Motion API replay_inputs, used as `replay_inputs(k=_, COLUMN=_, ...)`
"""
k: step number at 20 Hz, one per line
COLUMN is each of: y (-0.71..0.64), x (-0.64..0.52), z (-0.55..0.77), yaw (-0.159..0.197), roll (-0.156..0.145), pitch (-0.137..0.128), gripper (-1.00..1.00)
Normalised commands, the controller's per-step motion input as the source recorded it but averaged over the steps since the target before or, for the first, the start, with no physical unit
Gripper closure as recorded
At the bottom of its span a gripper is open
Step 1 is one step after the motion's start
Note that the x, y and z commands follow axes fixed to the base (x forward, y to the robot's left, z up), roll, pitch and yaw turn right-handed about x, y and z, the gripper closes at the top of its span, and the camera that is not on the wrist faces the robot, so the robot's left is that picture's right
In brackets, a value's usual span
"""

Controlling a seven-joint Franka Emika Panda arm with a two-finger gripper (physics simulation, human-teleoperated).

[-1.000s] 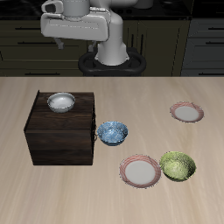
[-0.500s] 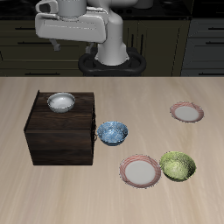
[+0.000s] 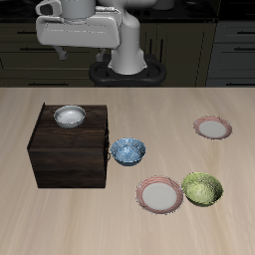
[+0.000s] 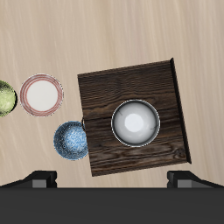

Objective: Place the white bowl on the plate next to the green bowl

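Observation:
The white bowl (image 3: pixel 68 116) (image 4: pixel 135 122) sits on top of a dark wooden box (image 3: pixel 70 157) (image 4: pixel 101 92). High above and behind it hangs my gripper (image 3: pixel 64 47) (image 4: pixel 114 179), open and holding nothing, with the fingers spread wide in the wrist view. The green bowl (image 3: pixel 202 188) (image 4: pixel 4 98) rests near the table's front edge. Beside it, almost touching, lies the plate (image 3: pixel 159 194) (image 4: pixel 42 94), with nothing on it.
A blue-and-white speckled bowl (image 3: pixel 127 150) (image 4: pixel 71 140) stands close to the box's corner, between the box and the plate. A second red-rimmed plate (image 3: pixel 212 127) lies farther back. Dark cabinets stand behind the table.
The arm's hand has drifted slightly sideways above the box's back edge. Nothing on the table has moved.

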Motion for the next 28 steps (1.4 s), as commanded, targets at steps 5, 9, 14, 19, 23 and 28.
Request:
replay_inputs(k=5, y=-0.05, x=0.11, z=0.00, yaw=0.026, roll=0.014, pitch=-0.020, gripper=-1.00)
replay_inputs(k=9, y=-0.05, x=0.11, z=-0.04, yaw=0.002, roll=0.009, pitch=0.010, gripper=-1.00)
replay_inputs(k=14, y=0.00, x=0.05, z=-0.04, yaw=-0.007, roll=0.005, pitch=0.000, gripper=-1.00)
replay_inputs(k=19, y=0.02, x=0.07, z=-0.15, yaw=-0.005, roll=0.016, pitch=0.007, gripper=-1.00)
replay_inputs(k=23, y=-0.04, x=0.08, z=-0.14, yaw=-0.011, roll=-0.014, pitch=-0.007, gripper=-1.00)
replay_inputs(k=28, y=-0.04, x=0.03, z=-0.20, yaw=-0.018, roll=-0.037, pitch=0.002, gripper=-1.00)
